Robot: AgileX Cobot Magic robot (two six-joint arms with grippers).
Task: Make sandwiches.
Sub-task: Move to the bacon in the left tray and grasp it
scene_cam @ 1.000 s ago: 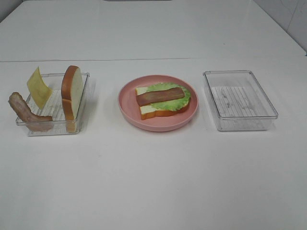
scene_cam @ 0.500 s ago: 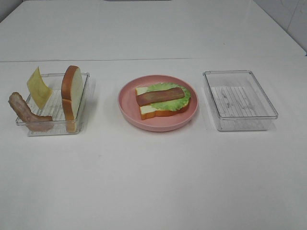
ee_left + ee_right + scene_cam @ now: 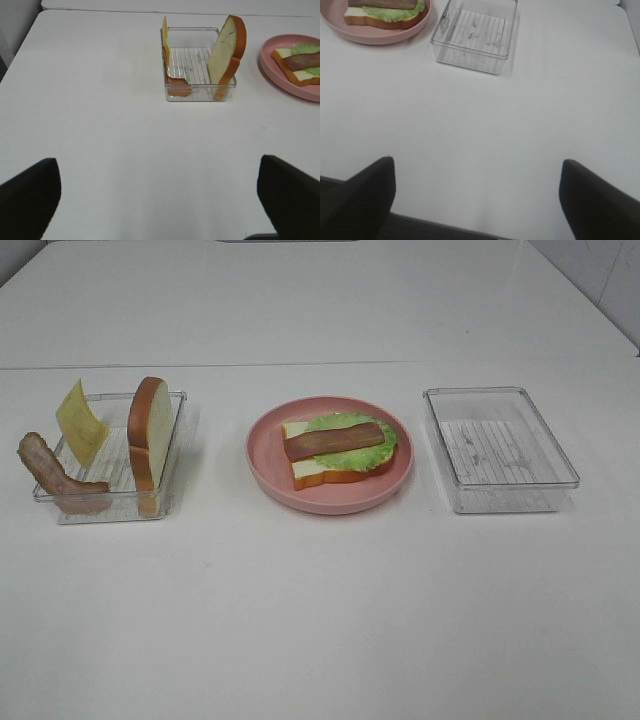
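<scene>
The sandwich stack lies on the round pink plate [image 3: 330, 502]: a bread slice [image 3: 312, 473], a green lettuce leaf [image 3: 352, 454] and a brown meat strip [image 3: 333, 440] on top. The left clear tray [image 3: 110, 506] holds an upright bread slice [image 3: 148, 430], a yellow cheese square [image 3: 80, 422] and a meat strip [image 3: 55, 475] draped over its rim. My left gripper [image 3: 160, 200] is open and empty, well short of that tray [image 3: 200, 92]. My right gripper [image 3: 477, 200] is open and empty, well short of the plate [image 3: 385, 37]. Neither gripper shows in the exterior view.
An empty clear tray [image 3: 500, 392] stands right of the plate; it also shows in the right wrist view [image 3: 470, 62]. The white table [image 3: 320, 620] runs wide in front of the trays. Its front edge shows in the right wrist view.
</scene>
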